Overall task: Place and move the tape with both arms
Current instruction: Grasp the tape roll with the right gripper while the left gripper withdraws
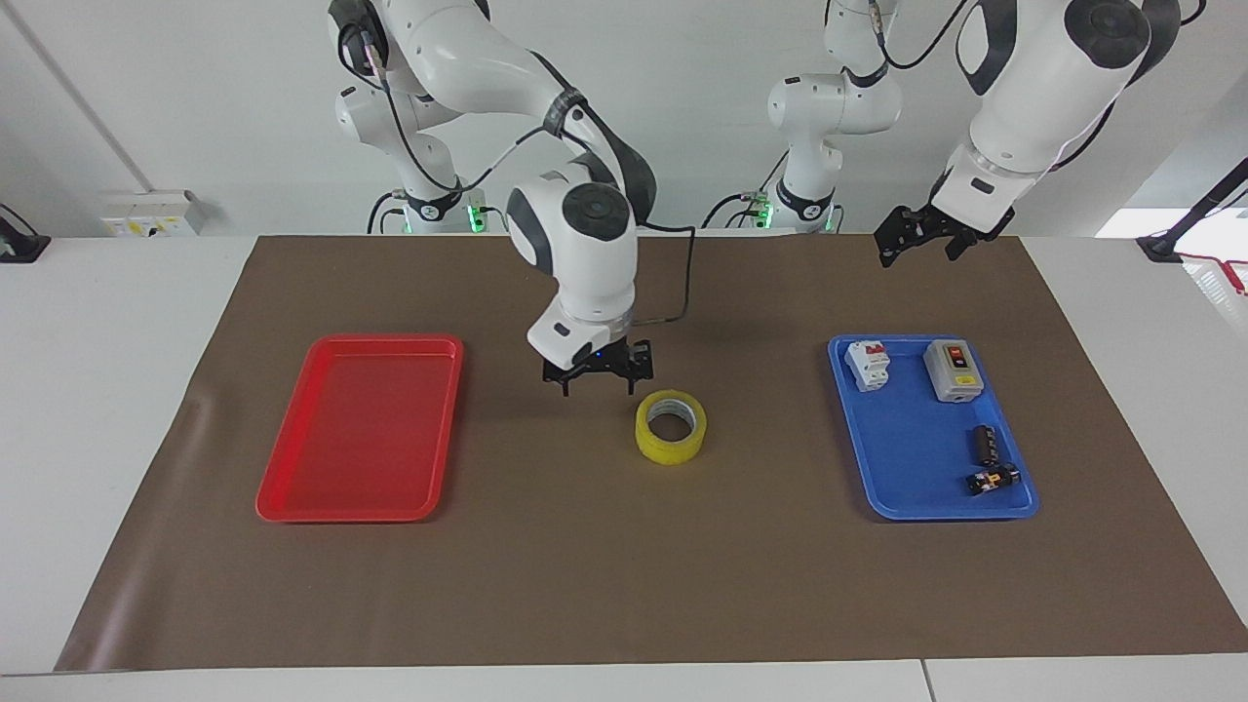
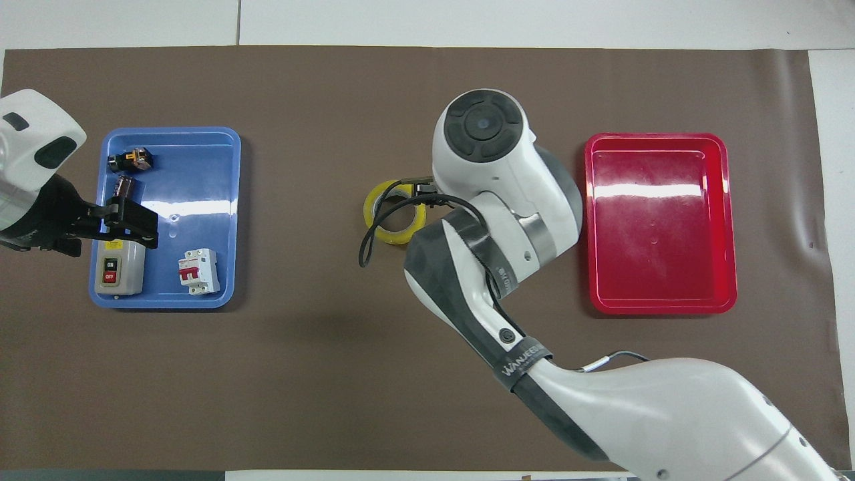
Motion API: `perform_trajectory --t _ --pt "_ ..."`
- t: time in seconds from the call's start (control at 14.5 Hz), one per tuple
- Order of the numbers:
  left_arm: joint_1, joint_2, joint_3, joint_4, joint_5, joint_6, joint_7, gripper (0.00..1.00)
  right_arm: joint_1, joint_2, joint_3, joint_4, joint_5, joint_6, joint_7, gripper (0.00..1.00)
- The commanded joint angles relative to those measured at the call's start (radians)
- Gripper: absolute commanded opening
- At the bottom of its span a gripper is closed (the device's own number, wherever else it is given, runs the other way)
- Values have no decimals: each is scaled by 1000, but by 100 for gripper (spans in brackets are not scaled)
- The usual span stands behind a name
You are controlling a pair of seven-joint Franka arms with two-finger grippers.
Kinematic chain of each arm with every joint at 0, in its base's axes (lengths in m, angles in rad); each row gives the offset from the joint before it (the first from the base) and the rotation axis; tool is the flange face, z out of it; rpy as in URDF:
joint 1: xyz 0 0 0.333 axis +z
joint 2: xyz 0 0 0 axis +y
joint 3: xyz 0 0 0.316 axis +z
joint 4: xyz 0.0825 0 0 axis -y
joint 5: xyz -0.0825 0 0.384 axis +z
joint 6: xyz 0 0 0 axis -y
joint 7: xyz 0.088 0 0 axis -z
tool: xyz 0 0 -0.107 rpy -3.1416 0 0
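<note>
The tape [image 1: 671, 427] lies flat on its side on the brown mat [image 1: 624, 585], about midway between the red tray [image 1: 292, 487] and the blue tray [image 1: 858, 468], its hole facing up so that fingers can straddle the wall of the ring. It is a glossy, translucent yellow roll with a pale core.

The right gripper [image 1: 598, 372] hangs low just beside the tape, toward the red tray, fingers spread wide and pointing down, holding nothing. It looks set for a pick, though it is not yet over the ring.

The left gripper [image 1: 915, 237] waits high above the mat by the blue tray, fingers wide and empty, clear of the working space around the tape.

Both trays are shallow, smooth plastic with rounded corners. The red one is bare, a likely goal for the tape. The blue one holds a white breaker [image 1: 867, 364], a grey switch box [image 1: 953, 370] and two small black parts [image 1: 988, 458].
</note>
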Motion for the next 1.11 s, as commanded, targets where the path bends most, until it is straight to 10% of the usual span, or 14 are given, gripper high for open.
perform_trajectory --t 0.0,0.55,0.76,1.04 --pt "16 -27 -1 -2 -17 26 29 100 5 27 0 -32 -21 103 22 100" --pt "3 -86 10 -33 -17 23 68 100 31 110 0 -90 -33 271 -181 100" --pt "2 -87 10 -50 -17 49 68 100 25 109 1 -92 -25 252 -236 0" --pt "22 -78 8 -40 -17 57 70 100 33 105 -2 -63 -21 194 -227 0"
